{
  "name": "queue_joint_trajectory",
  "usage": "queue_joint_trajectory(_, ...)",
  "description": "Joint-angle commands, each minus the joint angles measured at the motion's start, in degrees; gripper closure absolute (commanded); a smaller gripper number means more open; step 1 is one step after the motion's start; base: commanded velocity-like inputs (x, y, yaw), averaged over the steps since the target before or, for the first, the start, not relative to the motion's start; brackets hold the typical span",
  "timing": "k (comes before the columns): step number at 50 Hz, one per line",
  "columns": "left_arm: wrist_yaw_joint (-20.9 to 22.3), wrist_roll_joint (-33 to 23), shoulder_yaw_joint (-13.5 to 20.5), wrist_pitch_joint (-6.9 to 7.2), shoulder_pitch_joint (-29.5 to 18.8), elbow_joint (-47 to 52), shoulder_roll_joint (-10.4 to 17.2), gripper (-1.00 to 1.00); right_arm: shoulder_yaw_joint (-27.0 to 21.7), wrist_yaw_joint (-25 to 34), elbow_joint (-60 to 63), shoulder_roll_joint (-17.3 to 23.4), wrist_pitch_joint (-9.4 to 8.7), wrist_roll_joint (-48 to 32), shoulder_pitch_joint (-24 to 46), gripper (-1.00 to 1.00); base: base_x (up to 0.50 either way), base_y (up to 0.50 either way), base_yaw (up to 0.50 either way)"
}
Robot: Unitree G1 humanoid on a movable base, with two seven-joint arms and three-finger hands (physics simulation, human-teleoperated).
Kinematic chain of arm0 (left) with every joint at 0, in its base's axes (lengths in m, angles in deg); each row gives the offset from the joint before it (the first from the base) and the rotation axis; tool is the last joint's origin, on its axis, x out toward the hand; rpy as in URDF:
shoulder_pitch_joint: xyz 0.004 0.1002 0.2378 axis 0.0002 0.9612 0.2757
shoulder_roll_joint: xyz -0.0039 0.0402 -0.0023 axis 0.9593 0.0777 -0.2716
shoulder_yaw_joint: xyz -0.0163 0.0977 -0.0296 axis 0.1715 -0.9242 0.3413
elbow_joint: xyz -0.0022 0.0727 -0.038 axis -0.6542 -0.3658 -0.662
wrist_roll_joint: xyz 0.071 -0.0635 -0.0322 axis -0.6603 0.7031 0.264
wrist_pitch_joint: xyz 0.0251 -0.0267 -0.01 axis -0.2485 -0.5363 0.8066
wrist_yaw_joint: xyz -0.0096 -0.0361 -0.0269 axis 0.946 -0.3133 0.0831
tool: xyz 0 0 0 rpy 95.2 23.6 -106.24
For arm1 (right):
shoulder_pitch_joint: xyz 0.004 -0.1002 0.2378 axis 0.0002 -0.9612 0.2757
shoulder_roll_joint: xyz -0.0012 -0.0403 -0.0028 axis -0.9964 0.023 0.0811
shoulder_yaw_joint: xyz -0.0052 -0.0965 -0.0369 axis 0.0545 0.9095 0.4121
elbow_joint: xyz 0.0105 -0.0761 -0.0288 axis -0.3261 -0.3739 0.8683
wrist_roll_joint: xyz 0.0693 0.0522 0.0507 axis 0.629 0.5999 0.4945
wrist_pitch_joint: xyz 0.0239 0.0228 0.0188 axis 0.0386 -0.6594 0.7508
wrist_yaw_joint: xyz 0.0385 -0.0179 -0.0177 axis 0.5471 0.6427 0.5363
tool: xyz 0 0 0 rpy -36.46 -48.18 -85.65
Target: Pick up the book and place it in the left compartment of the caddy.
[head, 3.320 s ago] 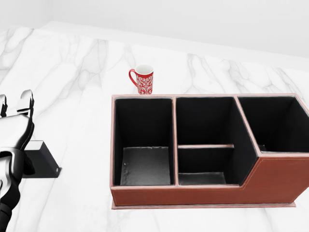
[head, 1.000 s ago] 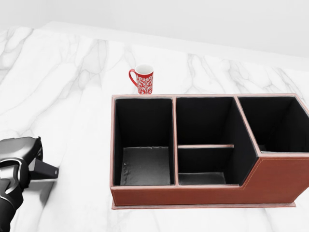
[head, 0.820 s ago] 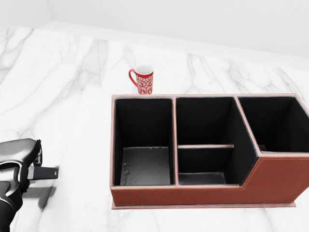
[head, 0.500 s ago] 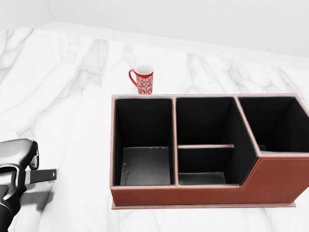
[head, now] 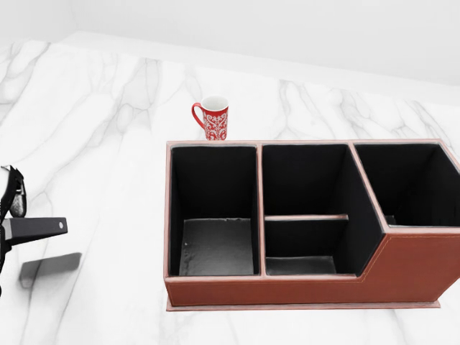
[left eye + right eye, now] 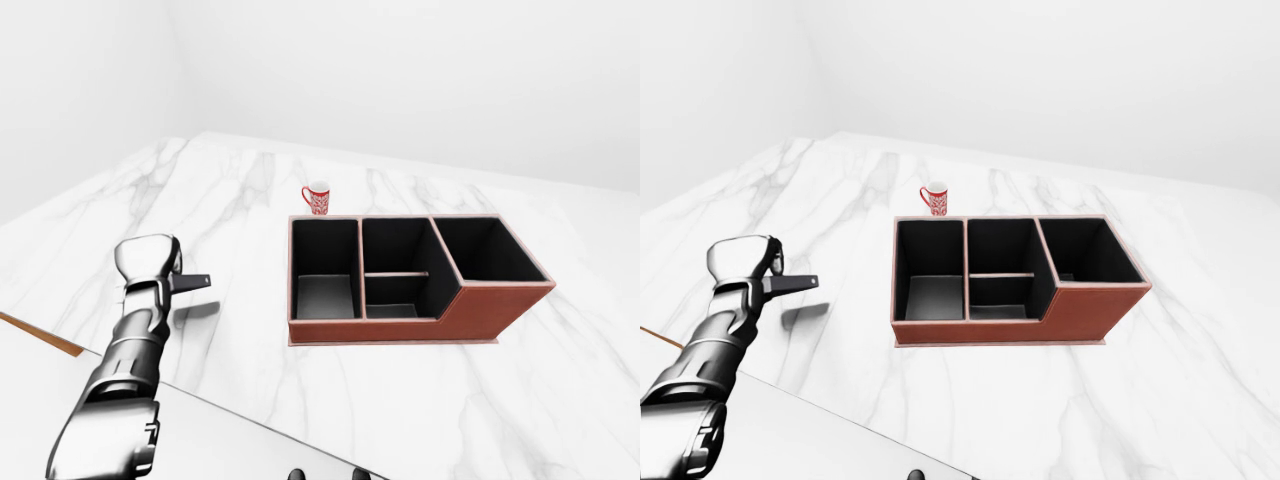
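Above marble counter (image 6: 250, 200), left robot hand (image 6: 150, 265) grips book (image 6: 192, 283).

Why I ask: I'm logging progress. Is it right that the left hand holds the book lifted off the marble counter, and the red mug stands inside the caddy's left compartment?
Not quite. The left hand does hold the book lifted off the marble counter, its shadow lying below, but the red mug stands on the counter just beyond the caddy, outside the left compartment. The head view shows this.
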Motion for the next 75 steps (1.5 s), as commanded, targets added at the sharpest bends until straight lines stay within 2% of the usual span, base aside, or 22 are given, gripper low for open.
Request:
queue_joint_trajectory(1,3.5,-4.7,3.2,0.00,3.6,17.4,0.6,1.00,-0.2,-0.1,0.0,0.2,0.00,0.1,0.0,-1.00,0.00,0.00,0.00)
queue_joint_trajectory(3,3.8,-5.0,3.5,0.00,3.8,17.8,0.5,1.00,-0.2,-0.1,0.0,0.2,0.00,0.1,0.0,-1.00,0.00,0.00,0.00)
queue_joint_trajectory(12,13.0,-8.8,6.0,0.00,7.5,34.2,-1.2,1.00,-0.1,0.0,-0.1,0.1,0.00,0.2,-0.1,-1.00,0.00,0.00,0.00)
queue_joint_trajectory(17,14.1,-9.8,6.7,0.00,7.6,35.2,-1.7,1.00,-0.3,0.0,0.1,0.1,0.00,0.3,-0.2,-1.00,0.00,0.00,0.00)
queue_joint_trajectory(18,17.4,-10.5,6.3,0.00,8.1,40.6,-2.0,1.00,-0.4,0.0,0.1,0.2,0.00,0.4,-0.2,-1.00,0.00,0.00,0.00)
queue_joint_trajectory(19,18.7,-11.0,6.5,0.00,8.3,42.3,-2.4,1.00,-0.4,0.1,0.1,0.1,0.00,0.3,-0.2,-1.00,0.00,0.00,0.00)
queue_joint_trajectory(25,20.2,-12.5,7.3,0.00,8.0,45.4,-3.3,1.00,-0.3,0.2,0.0,0.1,0.00,0.2,-0.1,-1.00,0.00,0.00,0.00)
queue_joint_trajectory(26,22.9,-13.0,6.9,0.00,7.8,50.8,-3.8,1.00,-0.1,0.2,0.0,0.0,0.00,0.1,-0.1,-1.00,0.00,0.00,0.00)
queue_joint_trajectory(27,24.1,-13.5,7.1,0.00,7.8,51.8,-4.2,1.00,0.0,0.3,-0.1,0.0,0.00,0.0,0.0,-1.00,0.00,0.00,0.00)
queue_joint_trajectory(32,26.3,-15.3,7.4,0.00,7.5,54.6,-5.4,1.00,-0.2,0.3,0.0,0.0,0.00,0.2,-0.1,-1.00,0.00,0.00,0.00)
queue_joint_trajectory(41,29.3,-17.6,6.7,0.00,6.1,57.6,-7.1,1.00,0.0,0.2,-0.1,-0.1,0.00,0.0,0.0,-1.00,0.00,0.00,0.00)
queue_joint_trajectory(42,31.0,-17.9,6.0,0.00,5.9,60.0,-7.7,1.00,0.1,0.0,0.1,0.0,0.00,0.0,0.0,-1.00,0.00,0.00,0.00)
queue_joint_trajectory(47,33.0,-19.0,5.1,-0.31,4.2,62.3,-9.5,1.00,0.0,0.0,0.3,0.0,0.00,0.1,-0.1,-1.00,0.00,0.00,0.00)
queue_joint_trajectory(52,33.1,-19.3,5.4,-0.60,4.1,62.4,-9.8,1.00,-0.1,0.0,0.3,0.0,0.00,0.0,-0.1,-1.00,0.00,0.00,0.00)
queue_joint_trajectory(53,36.4,-19.9,3.9,-0.77,2.2,66.2,-11.0,1.00,0.4,0.1,0.0,-0.3,0.00,-0.3,0.2,-1.00,0.00,0.00,0.00)
queue_joint_trajectory(54,37.5,-20.2,3.8,-0.99,1.7,67.2,-11.5,1.00,0.4,0.1,0.0,-0.2,0.00,-0.2,0.2,-1.00,0.00,0.00,0.00)
queue_joint_trajectory(67,37.6,-20.6,4.4,-1.64,1.6,67.3,-12.0,1.00,0.4,0.1,0.0,-0.2,0.00,-0.2,0.1,-1.00,0.00,0.00,0.00)
queue_joint_trajectory(68,45.9,-21.1,2.0,-1.54,-1.4,75.6,-14.3,1.00,0.4,0.2,-0.5,0.0,0.00,-0.2,0.2,-1.00,0.00,0.00,0.00)
queue_joint_trajectory(71,47.8,-22.0,2.0,-2.38,-1.7,77.5,-15.3,1.00,0.4,0.1,-0.4,0.0,0.00,0.0,0.2,-1.00,0.00,0.00,0.00)
queue_joint_trajectory(75,47.9,-22.2,2.3,-2.79,-1.7,77.7,-15.6,1.00,0.4,0.1,-0.4,0.0,0.00,0.0,0.1,-1.00,0.00,0.00,0.00)
